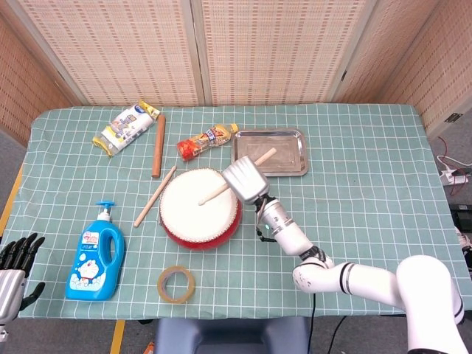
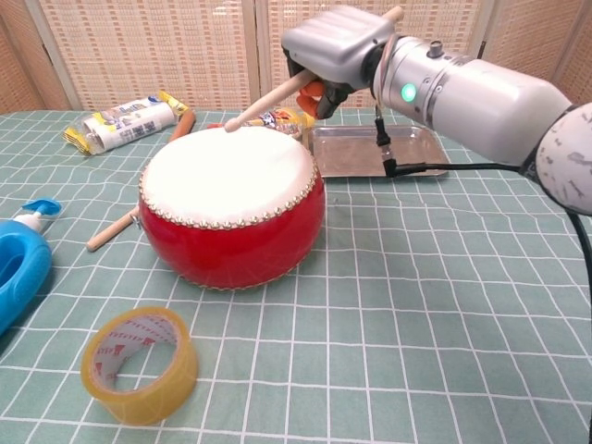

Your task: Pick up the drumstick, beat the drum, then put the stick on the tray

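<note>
The red drum (image 1: 200, 209) (image 2: 231, 205) with a white skin stands mid-table. My right hand (image 1: 245, 181) (image 2: 337, 49) hovers at its right rim and grips a wooden drumstick (image 1: 214, 193) (image 2: 265, 101). The stick slants down to the left, its tip over the drum skin. The steel tray (image 1: 268, 151) (image 2: 370, 152) lies behind the drum to the right, with nothing on it. A second drumstick (image 1: 154, 196) (image 2: 112, 231) lies on the cloth left of the drum. My left hand (image 1: 16, 271) hovers at the table's front left corner, fingers apart, holding nothing.
A blue soap bottle (image 1: 97, 259) lies front left and a tape roll (image 1: 176, 284) (image 2: 139, 363) sits in front of the drum. A wooden rolling pin (image 1: 157, 145), a white snack pack (image 1: 126, 127) and an orange bottle lie at the back.
</note>
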Motion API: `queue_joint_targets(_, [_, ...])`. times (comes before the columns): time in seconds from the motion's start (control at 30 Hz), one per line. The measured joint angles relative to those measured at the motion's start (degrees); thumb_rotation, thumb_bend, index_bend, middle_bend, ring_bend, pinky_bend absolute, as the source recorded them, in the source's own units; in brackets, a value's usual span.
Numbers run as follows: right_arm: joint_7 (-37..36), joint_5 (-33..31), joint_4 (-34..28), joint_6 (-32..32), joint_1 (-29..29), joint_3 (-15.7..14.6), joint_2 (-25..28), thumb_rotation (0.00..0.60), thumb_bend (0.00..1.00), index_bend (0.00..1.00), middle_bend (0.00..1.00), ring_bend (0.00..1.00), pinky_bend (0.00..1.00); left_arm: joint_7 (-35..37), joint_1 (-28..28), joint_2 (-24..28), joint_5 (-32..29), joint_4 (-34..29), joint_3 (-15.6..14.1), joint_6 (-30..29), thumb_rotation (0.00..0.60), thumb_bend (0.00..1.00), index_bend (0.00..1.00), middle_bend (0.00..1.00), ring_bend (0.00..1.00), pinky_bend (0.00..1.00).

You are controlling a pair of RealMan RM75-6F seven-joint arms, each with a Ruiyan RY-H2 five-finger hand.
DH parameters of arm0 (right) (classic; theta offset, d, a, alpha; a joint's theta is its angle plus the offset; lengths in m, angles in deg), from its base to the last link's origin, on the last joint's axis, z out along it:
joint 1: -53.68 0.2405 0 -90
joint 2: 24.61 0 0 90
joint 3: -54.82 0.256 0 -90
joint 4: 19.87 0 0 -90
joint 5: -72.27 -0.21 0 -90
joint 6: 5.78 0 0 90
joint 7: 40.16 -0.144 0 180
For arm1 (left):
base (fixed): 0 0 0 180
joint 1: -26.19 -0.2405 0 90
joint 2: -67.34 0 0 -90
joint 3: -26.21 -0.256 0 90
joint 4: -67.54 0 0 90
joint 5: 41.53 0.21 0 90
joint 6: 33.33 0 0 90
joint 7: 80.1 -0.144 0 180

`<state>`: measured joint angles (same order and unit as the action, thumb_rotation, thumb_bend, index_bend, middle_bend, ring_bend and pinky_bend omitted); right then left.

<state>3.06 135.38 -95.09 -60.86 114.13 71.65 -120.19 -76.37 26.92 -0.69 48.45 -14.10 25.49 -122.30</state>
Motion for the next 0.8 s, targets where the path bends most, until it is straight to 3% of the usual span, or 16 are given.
queue_joint_targets(0.33, [9.96, 0.93, 4.08, 0.98, 1.77, -5.89, -1.10, 0.600, 0.56, 1.00, 1.00, 1.00, 1.00, 0.50, 0.05, -0.55, 0.04, 0.73, -0.18, 0.28, 0.600, 0.23, 0.00, 0.00, 0.00, 0.00])
queue_joint_targets(0.67, [-4.64, 1.97, 2.15, -2.95, 0.26, -0.88, -1.05, 0.600, 0.61, 1.00, 1.00, 1.00, 1.00, 0.01, 0.08, -0.37, 0.22, 0.26, -0.12, 0.02, 0.600, 0.23, 0.00, 0.00, 0.00, 0.00])
queue_joint_targets(0.8, [-3.71, 2.34, 3.07, -2.59, 0.13, -1.60, -0.92, 0.600, 0.62, 1.00, 1.00, 1.00, 1.00, -0.40, 0.30, -0.44, 0.44, -0.03, -0.22, 0.32, 0.600, 0.23, 0.00, 0.00, 0.00, 0.00])
